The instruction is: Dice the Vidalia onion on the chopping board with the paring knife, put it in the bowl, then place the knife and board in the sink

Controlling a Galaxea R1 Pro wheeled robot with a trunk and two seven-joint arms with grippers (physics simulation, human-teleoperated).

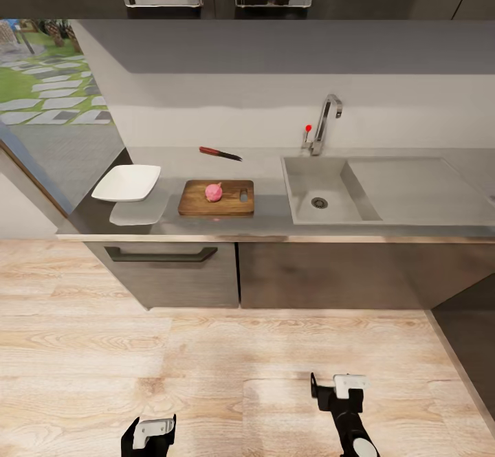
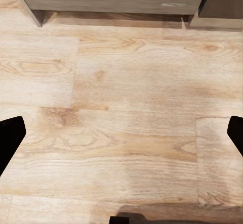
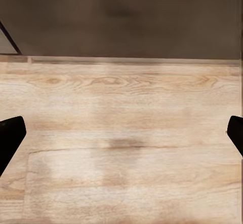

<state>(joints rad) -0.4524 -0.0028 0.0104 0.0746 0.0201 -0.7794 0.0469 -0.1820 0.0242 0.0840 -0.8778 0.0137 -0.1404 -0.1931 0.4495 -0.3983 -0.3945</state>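
Knife [image 1: 220, 153] lies behind board [image 1: 216, 198] w/ onion [image 1: 214, 192], long axis left-right, nearer left gripper [image 1: 149, 436]; both grippers spread wide, empty.

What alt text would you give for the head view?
A pinkish Vidalia onion sits whole on the chopping board on the countertop, with the bowl to its left, the paring knife behind and the sink to its right.

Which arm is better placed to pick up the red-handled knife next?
Probably the left. The red-handled paring knife lies behind the brown wooden chopping board, left of the steel sink, nearer the left end effector. The right end effector hangs below the sink. Both are open, low over the floor.
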